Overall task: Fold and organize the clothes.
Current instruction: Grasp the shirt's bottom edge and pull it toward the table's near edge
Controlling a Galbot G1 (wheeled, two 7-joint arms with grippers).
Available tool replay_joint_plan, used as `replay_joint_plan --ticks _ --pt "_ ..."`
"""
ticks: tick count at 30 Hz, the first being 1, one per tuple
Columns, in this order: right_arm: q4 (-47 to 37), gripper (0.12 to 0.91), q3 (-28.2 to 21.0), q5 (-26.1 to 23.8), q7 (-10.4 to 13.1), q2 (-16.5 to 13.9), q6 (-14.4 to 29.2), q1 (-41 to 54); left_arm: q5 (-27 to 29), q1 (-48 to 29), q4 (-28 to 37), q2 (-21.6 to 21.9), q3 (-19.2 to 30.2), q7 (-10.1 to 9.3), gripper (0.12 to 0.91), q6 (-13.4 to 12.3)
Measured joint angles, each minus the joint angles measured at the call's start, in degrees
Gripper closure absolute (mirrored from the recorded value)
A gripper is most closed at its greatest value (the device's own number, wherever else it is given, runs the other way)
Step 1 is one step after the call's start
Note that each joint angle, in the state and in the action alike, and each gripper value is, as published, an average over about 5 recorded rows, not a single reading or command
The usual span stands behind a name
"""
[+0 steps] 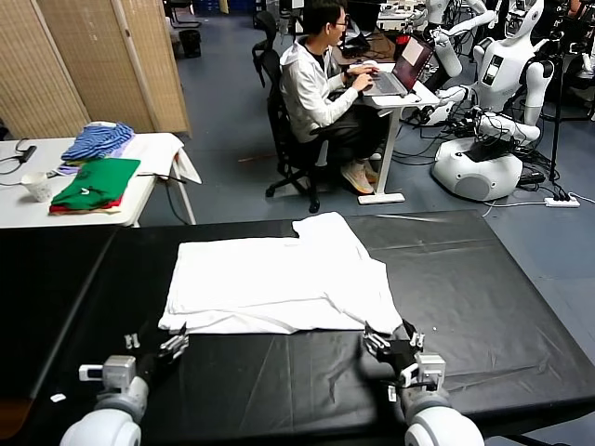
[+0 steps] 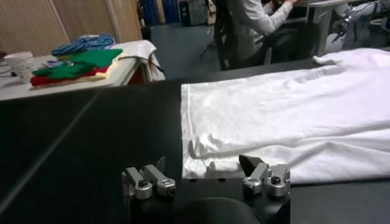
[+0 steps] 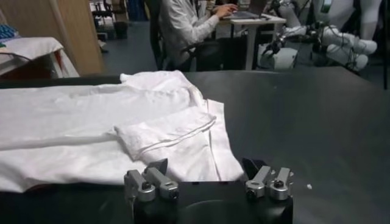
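The white T-shirt (image 1: 279,283) lies flat and partly folded on the black worktop (image 1: 483,307), plain side up, its long near hem running parallel to the worktop's near edge and one sleeve (image 1: 330,232) reaching toward the far edge. A folded-over flap (image 3: 164,134) rests on top near the shirt's right near corner.

Both arms sit low at the near edge. The left end effector (image 1: 174,346) hovers just short of the shirt's left near corner, jaws wide and empty. The right end effector (image 1: 389,342) is just beside the right near corner, jaws also wide with nothing between them.

This looks like the approach for the next fold: the two near corners are about to be gripped. The next move calls for each end effector to slide forward and down so one finger goes under the hem, close on all the stacked cloth layers, and then lift evenly so the fold stays square.
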Motion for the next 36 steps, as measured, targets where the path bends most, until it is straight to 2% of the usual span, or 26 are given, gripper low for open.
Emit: replay_joint_plan --ticks 5,7,9,13,15,19,21,26,31,36 --pt "0.26 0.211 0.03 0.02 0.19 0.02 -0.14 -0.2 0.03 1.14 -1.24 1.39 -0.84 0.4 0.163 1.74" --pt "0.27 0.253 0.07 0.05 0.24 0.02 -0.15 -0.23 0.18 1.71 -1.79 1.9 -1.25 0.79 0.211 2.33" --pt "0.22 0.334 0.09 0.08 0.28 0.02 -0.17 -0.21 0.38 2.35 -2.4 2.37 -1.61 1.41 0.278 2.79" --pt "-0.03 0.552 0.12 0.13 0.29 0.03 -0.23 -0.07 0.53 3.89 -3.81 3.2 -2.16 2.61 0.459 3.06" --pt "-0.21 0.658 0.18 0.24 0.3 0.04 -0.4 -0.02 0.53 4.68 -4.65 3.51 -2.35 3.23 0.58 3.07" --pt "-0.41 0.775 0.31 0.47 0.34 0.05 -0.67 -0.21 1.47 6.41 -6.71 3.69 -2.51 4.21 0.779 3.06" --pt "-0.27 0.815 0.34 0.49 0.39 0.04 -0.78 -0.41 2.28 7.28 -7.77 3.57 -2.51 4.36 0.815 3.05" --pt "0.91 0.876 0.56 1.1 0.6 0.01 -1.81 -1.27 4.69 9.59 -9.7 3.3 -2.55 5.36 0.837 3.03" --pt "2.79 0.885 1.53 4.3 2.16 0.22 -4.19 -2.77 9.24 12.11 -11.45 3.36 -2.91 8.0 0.85 3.01" --pt "5.45 0.885 2.04 4.92 2.88 0.17 -6.45 -5.04 13.25 14.71 -12.87 3.34 -3.13 9.93 0.859 2.99"
